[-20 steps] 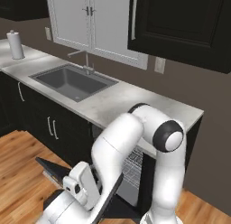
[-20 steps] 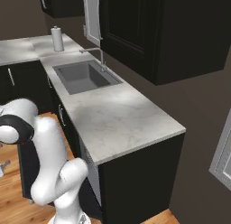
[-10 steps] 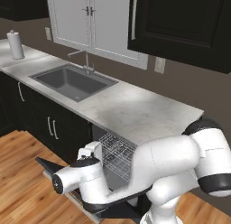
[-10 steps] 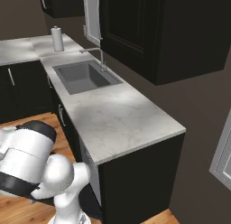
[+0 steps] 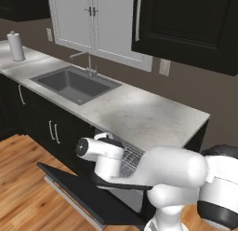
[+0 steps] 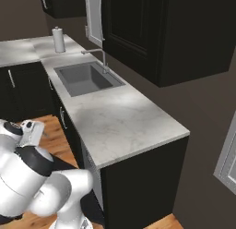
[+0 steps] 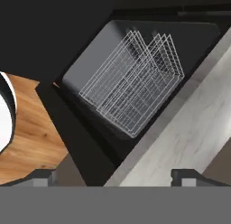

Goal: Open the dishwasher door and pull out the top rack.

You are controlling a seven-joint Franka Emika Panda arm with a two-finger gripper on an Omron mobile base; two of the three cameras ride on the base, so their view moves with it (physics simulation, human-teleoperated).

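You saw thin silver-white wire in the top rack, a smooth matt black dishwasher door, a pale marbled stone countertop, a brushed metal sink and a warm wood-plank floor.

steel sink, faucet, paper towel roll

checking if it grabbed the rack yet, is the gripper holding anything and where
Nothing is held. In the hand view the gripper is open, its fingers wide apart with nothing between them, and the top rack sits untouched inside the dishwasher.
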